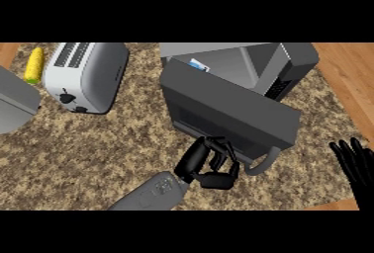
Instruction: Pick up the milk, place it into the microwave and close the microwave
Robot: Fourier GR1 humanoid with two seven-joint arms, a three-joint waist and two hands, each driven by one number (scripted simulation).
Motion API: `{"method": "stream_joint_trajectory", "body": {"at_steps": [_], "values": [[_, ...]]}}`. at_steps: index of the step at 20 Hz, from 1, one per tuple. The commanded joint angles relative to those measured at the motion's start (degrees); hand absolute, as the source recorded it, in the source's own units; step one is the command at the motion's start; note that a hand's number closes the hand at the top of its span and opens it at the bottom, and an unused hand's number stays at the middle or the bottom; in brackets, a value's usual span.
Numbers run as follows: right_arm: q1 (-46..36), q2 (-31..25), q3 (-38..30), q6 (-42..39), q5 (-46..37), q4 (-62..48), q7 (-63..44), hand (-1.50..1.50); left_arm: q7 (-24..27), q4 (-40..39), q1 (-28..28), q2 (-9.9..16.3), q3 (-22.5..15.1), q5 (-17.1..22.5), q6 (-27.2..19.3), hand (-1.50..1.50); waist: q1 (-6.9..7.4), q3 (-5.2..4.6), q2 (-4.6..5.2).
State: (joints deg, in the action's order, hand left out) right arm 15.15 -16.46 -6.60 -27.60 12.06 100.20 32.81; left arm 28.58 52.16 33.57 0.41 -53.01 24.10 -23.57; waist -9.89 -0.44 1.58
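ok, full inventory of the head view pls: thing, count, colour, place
microwave: 1, grey, upper right of counter
microwave door: 1, dark grey, partly open, grey handle at its lower end
milk: 1, white and blue, only a corner shows inside the microwave
toaster: 1, silver, upper left
corn: 1, yellow, left of toaster
grey object: 1, cut off at left edge, cannot identify
counter: 1, speckled brown
left hand: black, at the door's lower edge
right hand: black, resting open at right edge

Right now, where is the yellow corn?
In the head view, the yellow corn cob lies at the far left, right beside the silver toaster.
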Motion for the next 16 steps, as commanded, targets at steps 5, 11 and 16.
{"method": "stream_joint_trajectory", "body": {"at_steps": [5, 11, 16], "values": [[-1.76, -4.66, -1.98, -1.77, 1.75, 4.49, -3.73, -1.5, 1.68, 0.16, 5.14, -0.39, 2.85, 9.52, -9.65, 1.5, -2.34, -0.11, 0.53], [-4.67, -5.02, -3.96, -1.48, 5.24, 4.7, -4.59, -1.5, 0.83, -1.5, 9.45, -0.4, 2.62, 14.2, -15.09, -1.5, -4.28, 0.11, 1.17], [-7.98, -10.81, -9.69, 1.35, -0.74, 7.41, -3.87, -1.5, -1.14, -3.65, 12.97, -0.41, 3.57, 17.68, -18.09, -1.5, -6.83, 0.03, 1.22]]}}
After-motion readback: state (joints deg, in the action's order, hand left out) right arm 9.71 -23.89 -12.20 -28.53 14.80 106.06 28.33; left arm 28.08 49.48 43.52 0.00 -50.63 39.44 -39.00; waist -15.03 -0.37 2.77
